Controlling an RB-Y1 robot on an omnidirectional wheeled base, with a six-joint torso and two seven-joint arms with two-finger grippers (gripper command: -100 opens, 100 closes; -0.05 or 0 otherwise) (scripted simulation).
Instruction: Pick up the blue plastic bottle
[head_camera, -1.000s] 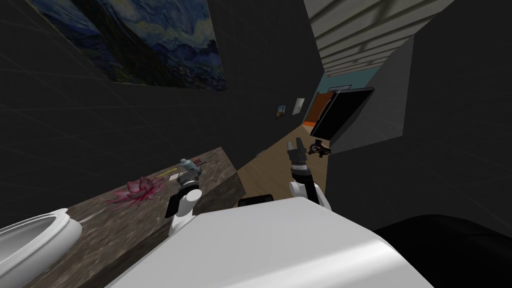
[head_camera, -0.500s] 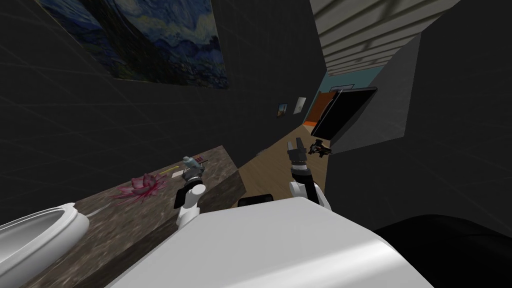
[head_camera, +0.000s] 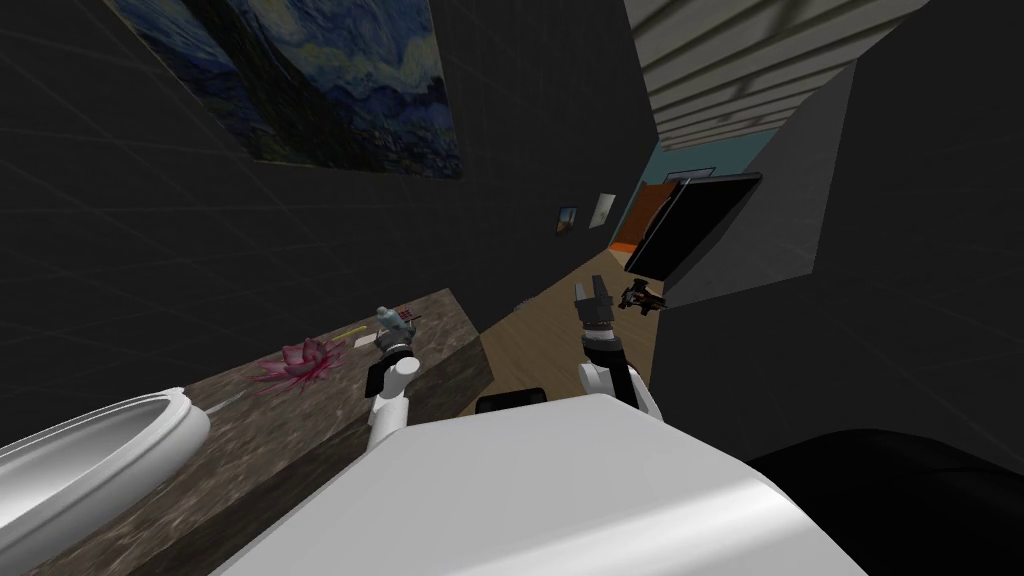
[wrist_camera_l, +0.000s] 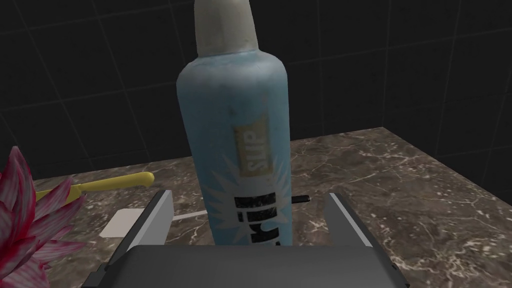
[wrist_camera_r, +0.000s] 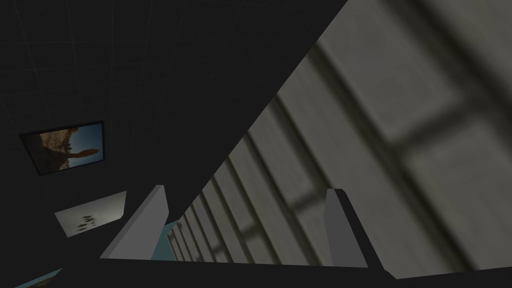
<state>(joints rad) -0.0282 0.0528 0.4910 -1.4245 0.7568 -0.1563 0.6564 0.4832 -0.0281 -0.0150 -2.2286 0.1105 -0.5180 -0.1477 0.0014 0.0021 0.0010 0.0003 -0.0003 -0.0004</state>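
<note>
A pale blue bottle (wrist_camera_l: 235, 140) with a white cap and a printed label stands upright on the dark marbled counter (wrist_camera_l: 415, 190). My left gripper (wrist_camera_l: 248, 195) is open around its lower part, one finger on each side, with a gap between each finger and the bottle. In the head view the bottle (head_camera: 385, 317) is small near the counter's far end (head_camera: 450, 330), with my left gripper (head_camera: 392, 338) right at it. My right gripper (head_camera: 592, 294) is raised over the wooden floor, open (wrist_camera_r: 247, 189) and holding nothing.
A pink flower (head_camera: 300, 358) (wrist_camera_l: 30, 225) lies on the counter just left of the bottle. A yellow-handled item (wrist_camera_l: 100, 184) and a white card (wrist_camera_l: 122, 222) lie behind it. A white basin (head_camera: 90, 460) sits at the near left. A dark tiled wall backs the counter.
The whole head view has shifted, so I have moved: basin, flower and bottle slid right in the picture. My left forearm has reached further along the counter toward the bottle. The right arm is unchanged.
</note>
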